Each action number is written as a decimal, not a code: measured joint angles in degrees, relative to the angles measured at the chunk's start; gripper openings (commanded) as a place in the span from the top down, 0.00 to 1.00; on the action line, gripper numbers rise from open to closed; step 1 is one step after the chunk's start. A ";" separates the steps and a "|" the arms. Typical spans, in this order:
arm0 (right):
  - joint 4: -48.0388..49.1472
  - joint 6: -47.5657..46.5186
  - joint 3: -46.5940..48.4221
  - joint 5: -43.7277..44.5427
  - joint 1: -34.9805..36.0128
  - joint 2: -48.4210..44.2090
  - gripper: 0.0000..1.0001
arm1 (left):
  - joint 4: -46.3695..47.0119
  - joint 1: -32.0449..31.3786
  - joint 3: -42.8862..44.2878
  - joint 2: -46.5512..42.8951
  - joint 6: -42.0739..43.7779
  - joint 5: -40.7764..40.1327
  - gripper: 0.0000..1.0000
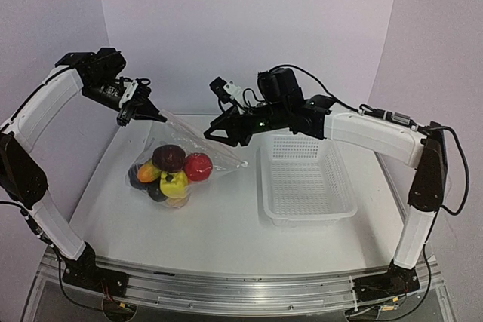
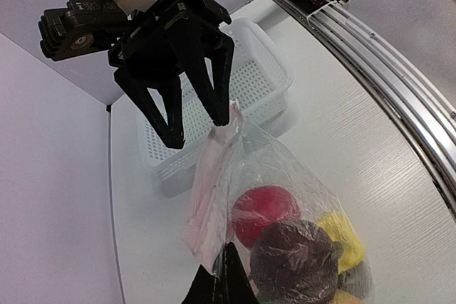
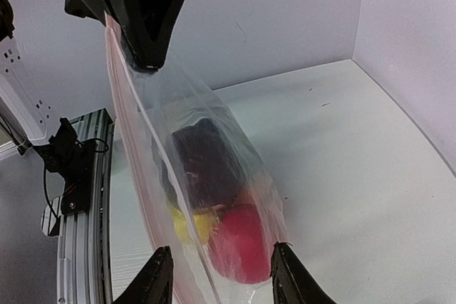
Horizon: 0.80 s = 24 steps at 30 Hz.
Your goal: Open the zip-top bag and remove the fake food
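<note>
The left pincer [image 1: 142,114] clamps a raised corner of the zip-top bag [image 1: 215,152], its fake food [image 1: 170,171] sagging onto the tabletop [image 1: 219,228], while the half-wide right pincer [image 1: 216,134] is just short of the zip edge and must next pinch and pull it open.

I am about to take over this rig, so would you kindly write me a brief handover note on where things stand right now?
Left pincer: shut on one top corner of the zip-top bag, holding it up.
Right pincer: open, fingers close to the bag's zip edge, not clamped.
Fake food: all inside the bag, bunched at its low end by the table.
White mesh basket: on the table, right of the bag.
Done: bag raised by its zip edge.
Left: close the right pincer, pull the zip apart, take the food out.
</note>
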 measured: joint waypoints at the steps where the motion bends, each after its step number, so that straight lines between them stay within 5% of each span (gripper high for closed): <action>1: 0.12 -0.01 0.05 -0.01 -0.02 0.00 0.56 | 0.00 0.00 -0.02 0.00 0.00 0.00 1.00; 10: 0.37 -0.14 0.09 -0.01 0.00 1.39 0.55 | 0.07 0.00 -0.33 -0.15 0.00 0.15 1.00; 17: -0.13 0.03 3.88 -0.35 0.89 7.17 1.00 | 1.27 0.00 -1.27 -0.44 -0.67 0.27 1.00; 21: -1.21 2.52 6.84 -1.07 1.58 9.52 1.00 | 6.64 0.63 -2.32 -0.38 -5.62 0.04 0.97; 24: -2.36 7.67 11.71 -1.99 2.02 12.07 1.00 | 14.28 2.39 -2.60 0.59 -12.66 -0.77 0.80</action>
